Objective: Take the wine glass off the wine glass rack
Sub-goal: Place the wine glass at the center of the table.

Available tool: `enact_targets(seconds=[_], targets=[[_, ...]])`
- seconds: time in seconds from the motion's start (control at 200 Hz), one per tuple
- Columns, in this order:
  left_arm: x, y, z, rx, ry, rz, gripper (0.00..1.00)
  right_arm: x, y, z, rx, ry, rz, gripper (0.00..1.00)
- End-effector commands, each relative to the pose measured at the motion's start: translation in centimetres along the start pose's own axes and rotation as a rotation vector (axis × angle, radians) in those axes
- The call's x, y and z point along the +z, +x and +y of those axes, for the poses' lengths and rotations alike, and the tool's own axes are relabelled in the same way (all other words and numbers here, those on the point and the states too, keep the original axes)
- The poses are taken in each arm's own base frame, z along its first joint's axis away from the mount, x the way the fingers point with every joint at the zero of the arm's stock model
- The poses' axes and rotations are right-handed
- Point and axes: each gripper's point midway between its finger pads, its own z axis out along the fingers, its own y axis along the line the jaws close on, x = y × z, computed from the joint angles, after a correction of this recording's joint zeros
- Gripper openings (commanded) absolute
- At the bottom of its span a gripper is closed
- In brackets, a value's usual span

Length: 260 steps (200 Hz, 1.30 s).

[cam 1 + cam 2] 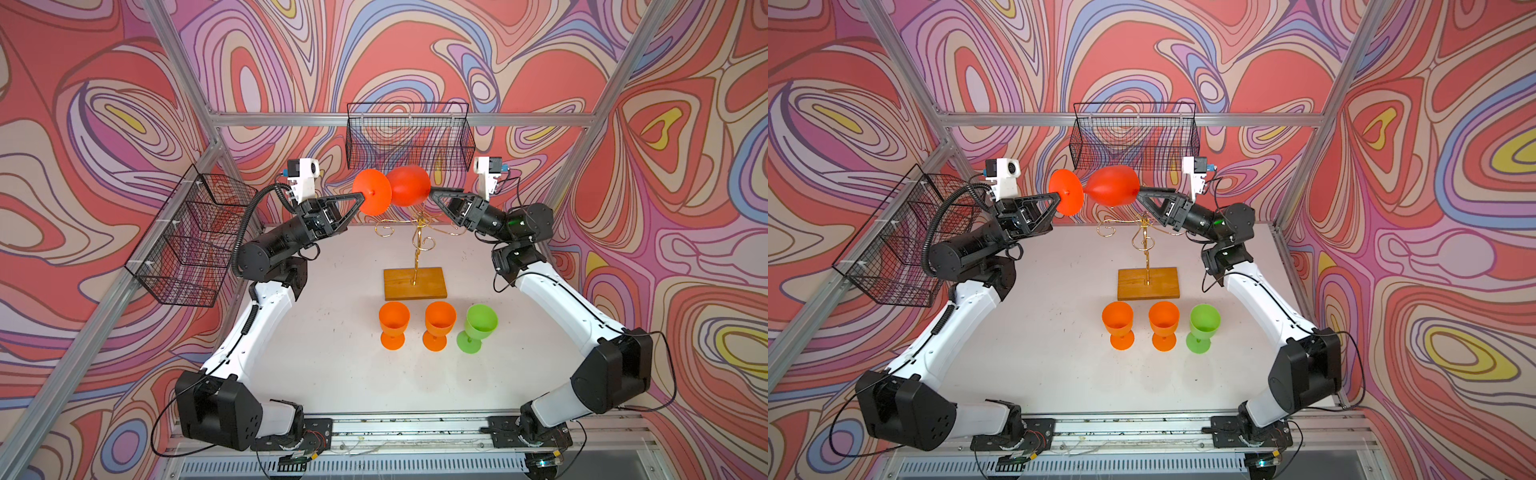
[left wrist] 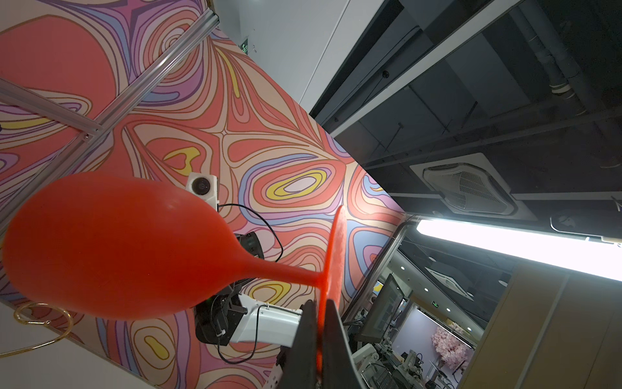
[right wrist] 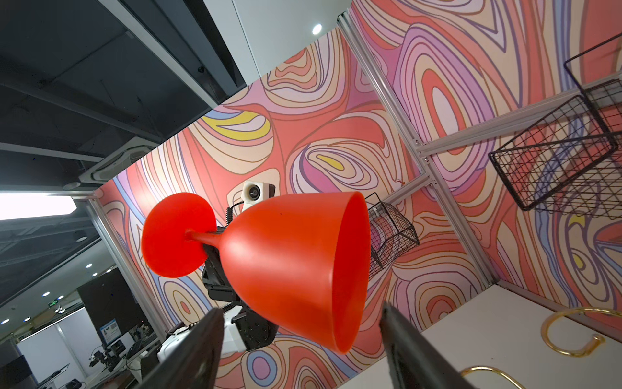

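LIFTED CLEAR: The red wine glass (image 1: 409, 187) lay on its side in the air above the wine glass rack (image 1: 420, 232), apart from its gold arms. Its long axis ran roughly level from arm to arm, with the foot toward the left arm and the open mouth toward the right. The left gripper (image 1: 360, 203) was clamped on the edge of the foot disc, which showed pinched between its black fingers (image 2: 304, 336) in the left wrist view. The right gripper (image 3: 302, 307) stood wide apart at the bowl's rim, gripping nothing; whether a finger brushed the rim was hard to tell. The rack's wooden base (image 1: 414, 284) sat on the white table (image 1: 332, 374) behind two orange glasses (image 1: 393, 322) (image 1: 439, 320) and a green glass (image 1: 480, 326), all upright.
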Motion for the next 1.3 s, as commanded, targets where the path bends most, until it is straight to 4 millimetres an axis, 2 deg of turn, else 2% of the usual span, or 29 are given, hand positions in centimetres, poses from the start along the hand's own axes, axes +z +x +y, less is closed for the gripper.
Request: enact_targets(seconds=[0.0, 0.14, 0.386, 0.481, 0.771, 0.871, 0.932, 1.067, 1.217, 1.252, 1.262, 1.297], targets=[[0.2, 0.2, -1.8, 0.063, 0.058, 0.011, 0.0, 0.6, 0.2, -0.1, -0.015, -0.014, 0.021, 0.77], [0.2, 0.2, -1.6, 0.061, 0.055, 0.011, 0.0, 0.9, 0.4, -0.5, -0.013, -0.014, 0.025, 0.77], [0.2, 0.1, -1.3, 0.057, 0.051, 0.007, 0.0, 1.5, 0.2, -0.5, -0.008, -0.06, 0.017, 0.69], [0.2, 0.1, -1.2, 0.053, 0.051, 0.005, 0.0, 1.6, 0.2, -0.2, -0.01, -0.083, 0.014, 0.6], [0.2, -0.1, -1.3, 0.053, 0.055, -0.003, 0.0, 1.2, 0.7, 1.2, -0.047, -0.155, 0.026, 0.44], [0.1, -0.3, -0.9, 0.045, 0.052, -0.013, 0.0, 1.0, 1.0, 2.0, -0.065, -0.204, 0.039, 0.45], [0.1, -0.4, -0.7, 0.039, 0.05, -0.017, 0.0, 0.8, 1.2, 2.6, -0.083, -0.237, 0.046, 0.49], [0.2, -0.5, -0.6, 0.04, 0.051, -0.02, 0.0, 0.5, 1.7, 3.6, -0.116, -0.29, 0.068, 0.49], [0.2, -0.6, -0.7, 0.042, 0.053, -0.021, 0.0, 0.5, 2.0, 3.9, -0.117, -0.354, 0.089, 0.49], [0.2, -0.5, -0.7, 0.041, 0.053, -0.021, 0.0, 0.5, 1.7, 4.6, -0.122, -0.381, 0.087, 0.48], [0.2, -0.5, -0.7, 0.042, 0.052, -0.021, 0.0, 0.6, 2.1, 3.8, -0.106, -0.378, 0.091, 0.48], [0.2, -0.5, -0.7, 0.042, 0.052, -0.021, 0.0, 0.8, 2.1, 3.4, -0.093, -0.388, 0.096, 0.47]])
